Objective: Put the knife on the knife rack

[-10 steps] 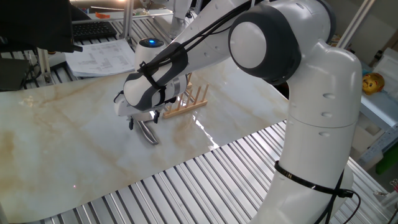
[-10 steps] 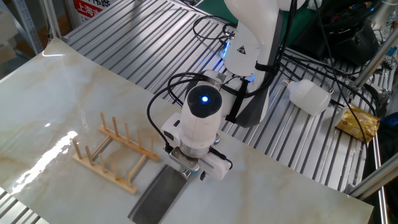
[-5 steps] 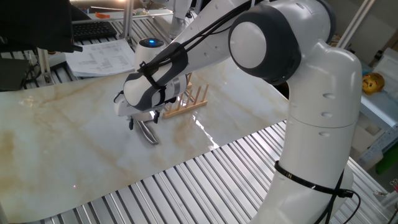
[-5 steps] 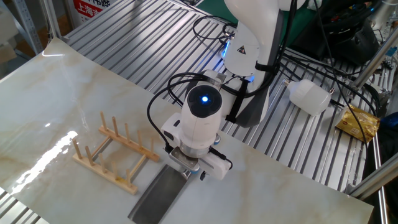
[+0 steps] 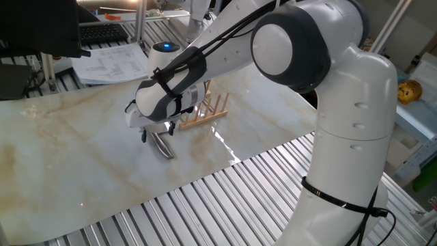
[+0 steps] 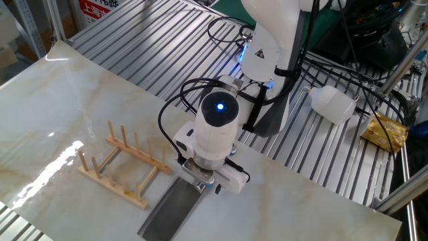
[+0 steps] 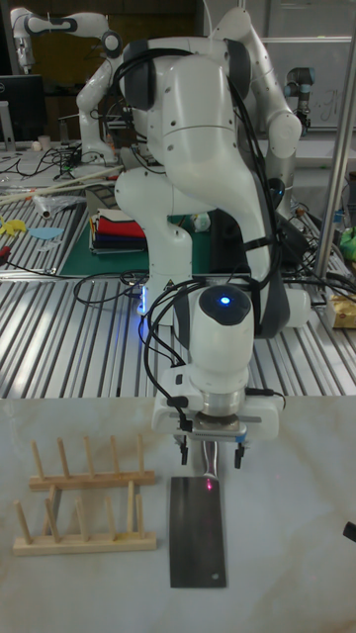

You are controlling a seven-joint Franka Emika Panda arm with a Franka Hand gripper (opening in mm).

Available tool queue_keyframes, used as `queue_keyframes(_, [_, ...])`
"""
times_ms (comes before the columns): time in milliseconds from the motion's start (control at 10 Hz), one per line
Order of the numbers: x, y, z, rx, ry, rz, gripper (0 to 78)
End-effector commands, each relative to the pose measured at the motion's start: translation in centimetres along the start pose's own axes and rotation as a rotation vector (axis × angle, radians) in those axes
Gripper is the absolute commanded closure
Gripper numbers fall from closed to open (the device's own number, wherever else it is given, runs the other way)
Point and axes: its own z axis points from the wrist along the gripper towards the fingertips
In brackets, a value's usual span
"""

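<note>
Knife (image 7: 198,529) flat on table, handle toward end effector (image 7: 210,452), rack (image 7: 84,497) beside

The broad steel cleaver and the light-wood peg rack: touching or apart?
Apart. The tall fixed view shows bare marble between the steel cleaver and the wooden peg rack.

Marble-pattern tabletop (image 5: 61,143), ribbed metal bench (image 6: 154,53), stack of printed papers (image 5: 113,63), black keyboard (image 5: 102,32), white plastic jug (image 6: 332,103), crumpled yellow packet (image 6: 386,132), folded red cloth (image 7: 114,234).
</note>
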Motion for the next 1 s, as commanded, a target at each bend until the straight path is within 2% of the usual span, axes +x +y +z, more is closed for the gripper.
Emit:
queue_keyframes(100, [-1.31,-0.16,-2.88,0.032,0.022,-0.097,0.2])
queue_keyframes(1000, [-1.32,-0.16,-2.87,0.032,0.022,-0.109,0.2])
